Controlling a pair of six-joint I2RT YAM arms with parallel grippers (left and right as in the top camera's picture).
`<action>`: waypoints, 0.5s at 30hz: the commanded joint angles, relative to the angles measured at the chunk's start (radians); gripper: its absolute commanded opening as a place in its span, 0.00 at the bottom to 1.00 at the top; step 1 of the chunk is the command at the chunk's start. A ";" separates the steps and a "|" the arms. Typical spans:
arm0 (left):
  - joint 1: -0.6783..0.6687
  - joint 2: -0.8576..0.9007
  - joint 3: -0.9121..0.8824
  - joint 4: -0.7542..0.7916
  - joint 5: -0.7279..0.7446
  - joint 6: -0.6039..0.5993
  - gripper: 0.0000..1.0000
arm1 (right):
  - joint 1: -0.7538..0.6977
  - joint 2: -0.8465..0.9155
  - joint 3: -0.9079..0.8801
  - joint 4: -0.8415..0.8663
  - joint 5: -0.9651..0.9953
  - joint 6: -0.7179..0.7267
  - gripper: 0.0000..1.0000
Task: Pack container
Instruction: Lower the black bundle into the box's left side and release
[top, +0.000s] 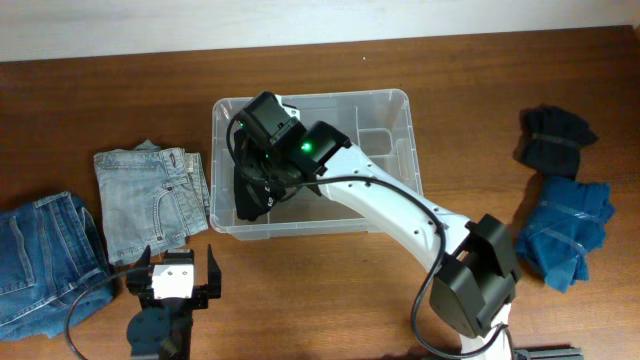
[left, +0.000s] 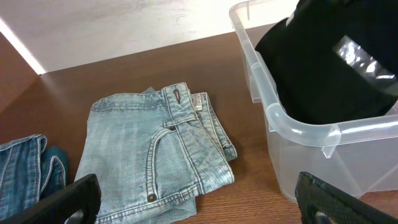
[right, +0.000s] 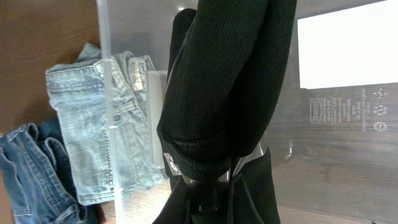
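1. The container (top: 385, 140) sits at the far middle of the desk (top: 330, 290), long side left to right, its white label visible through the base.
2. The right hand (right: 214, 169) is clamped on a black garment (top: 250, 195) and hangs over the left end of the container. The cloth bunches down inside, close to the left wall.
3. The left hand (top: 178, 258) is spread wide and empty, low at the near left, just near of the folded light jeans (top: 150, 200).
4. Risk: letting go this near the left wall could leave a fold draped over the rim.
5. Risk: the loose mesh could catch on the fingers as they lift away and drag back out.
6. Risk: pressing down off-centre could tip or slide the light container.
7. To pack: light jeans, dark jeans (top: 40, 260), one black and one blue garment (top: 565, 230) at right.
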 joint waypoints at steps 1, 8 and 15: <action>0.005 -0.004 -0.005 0.002 0.010 0.016 0.99 | 0.010 0.031 0.012 0.014 -0.011 0.009 0.04; 0.005 -0.004 -0.005 0.002 0.010 0.016 0.99 | 0.010 0.051 0.012 0.024 -0.023 0.008 0.04; 0.005 -0.004 -0.005 0.002 0.010 0.016 0.99 | 0.010 0.051 0.012 0.025 -0.030 0.008 0.04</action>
